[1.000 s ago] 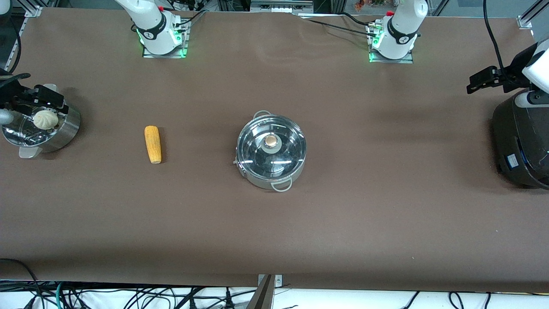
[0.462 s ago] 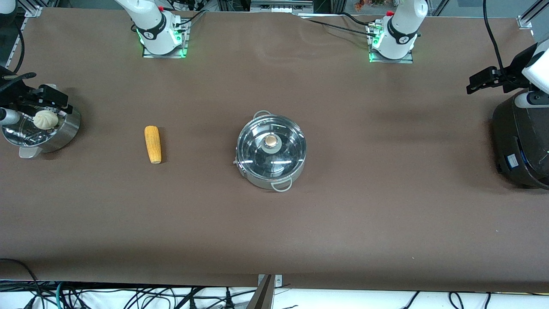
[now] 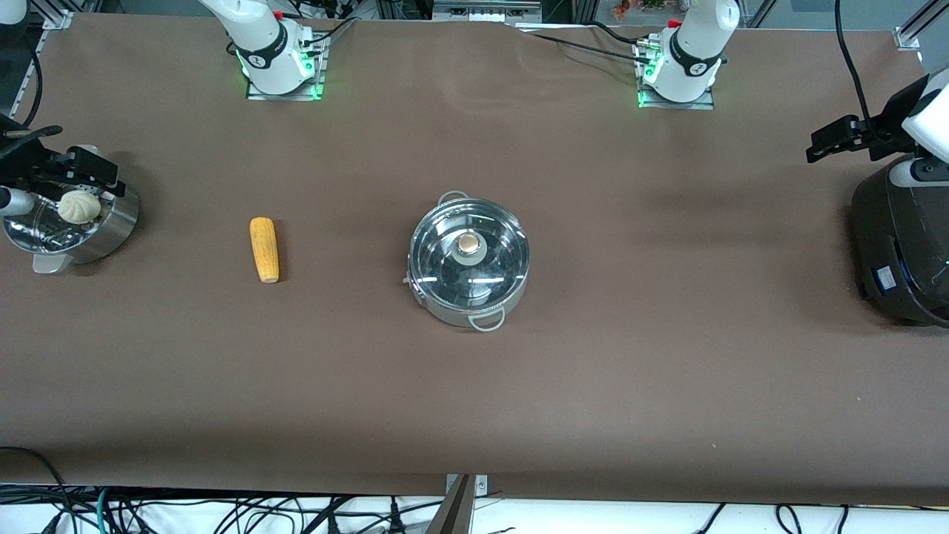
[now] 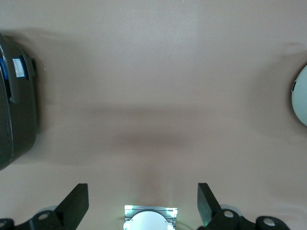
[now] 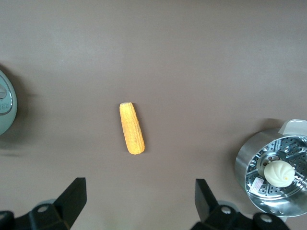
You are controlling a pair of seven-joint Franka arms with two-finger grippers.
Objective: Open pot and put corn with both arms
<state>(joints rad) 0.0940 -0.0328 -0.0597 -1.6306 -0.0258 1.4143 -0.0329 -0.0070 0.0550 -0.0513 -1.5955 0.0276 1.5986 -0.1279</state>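
Both grippers spread, holding nothing
Corn (image 5: 132, 128) lies beneath right gripper (image 5: 139, 201); lidded pot (image 3: 468, 259) mid-table; left gripper (image 4: 142, 203) over bare table (image 4: 158, 86).

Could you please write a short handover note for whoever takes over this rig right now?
Left gripper: open, holding nothing, up over bare table between the pot and the black cooker.
Right gripper: open, holding nothing, up over the table near the corn.
Pot: mid-table, glass lid seated, knob untouched.
Corn: lying on the table toward the right arm's end, apart from the pot.
Steel vessel with a pale bun: near the table's edge at the right arm's end.
Done: nothing.
Left: lift the lid, pick up the corn, place it in the pot.
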